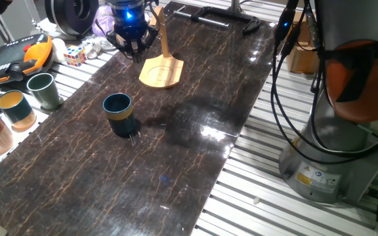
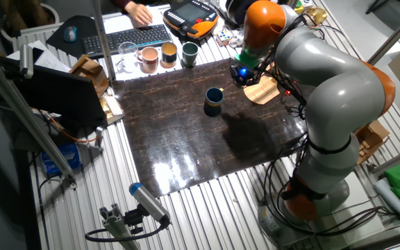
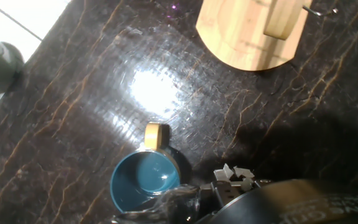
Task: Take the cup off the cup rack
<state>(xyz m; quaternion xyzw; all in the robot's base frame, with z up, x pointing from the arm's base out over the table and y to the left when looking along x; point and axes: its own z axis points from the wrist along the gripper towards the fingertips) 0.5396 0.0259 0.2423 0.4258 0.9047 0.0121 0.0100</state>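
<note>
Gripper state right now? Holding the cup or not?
Gripper: holding nothing; fully shut. The cup stands alone on the table, off the cup rack.

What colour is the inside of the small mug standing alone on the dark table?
Teal-blue inside the small dark mug with a tan band, seen best in the hand view.

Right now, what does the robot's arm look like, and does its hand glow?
The arm is fat, rounded and silver-grey, with bright orange bands at its joints. Black cables hang beside its grey base, which has a small yellow sticker. The gripper is black, with a blue light shining just above it.
</note>
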